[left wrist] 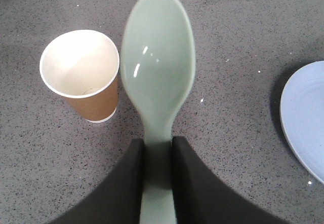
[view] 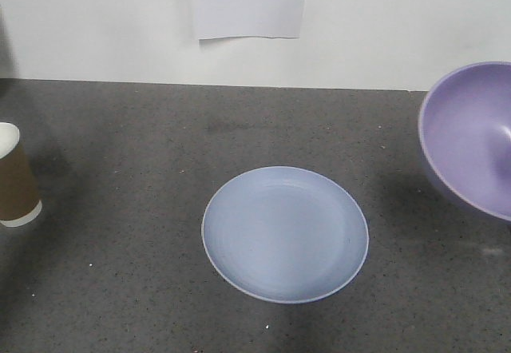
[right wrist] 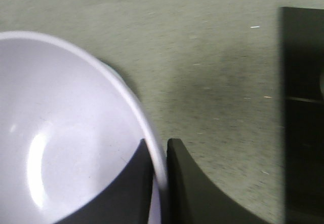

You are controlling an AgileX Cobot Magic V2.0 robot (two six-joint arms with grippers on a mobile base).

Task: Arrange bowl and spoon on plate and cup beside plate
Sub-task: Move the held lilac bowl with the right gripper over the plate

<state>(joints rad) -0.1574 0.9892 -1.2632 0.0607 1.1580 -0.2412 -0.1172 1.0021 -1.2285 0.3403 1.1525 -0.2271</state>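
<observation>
The pale blue plate point(view: 285, 233) lies flat at the table's middle, and its edge shows in the left wrist view point(left wrist: 304, 117). The brown paper cup point(view: 14, 179) stands upright at the far left, seen from above with its white inside point(left wrist: 81, 69). My left gripper point(left wrist: 158, 145) is shut on the handle of the mint-green spoon point(left wrist: 158, 67), held above the table just right of the cup. The lavender bowl point(view: 471, 137) hangs tilted at the right edge, off the table. My right gripper point(right wrist: 158, 145) is shut on the bowl's point(right wrist: 61, 133) rim, one finger inside and one outside.
The table is dark grey speckled stone point(view: 120, 289). A white wall with a sheet of paper point(view: 249, 1) stands behind it. A dark panel point(right wrist: 302, 112) runs down the right side of the right wrist view.
</observation>
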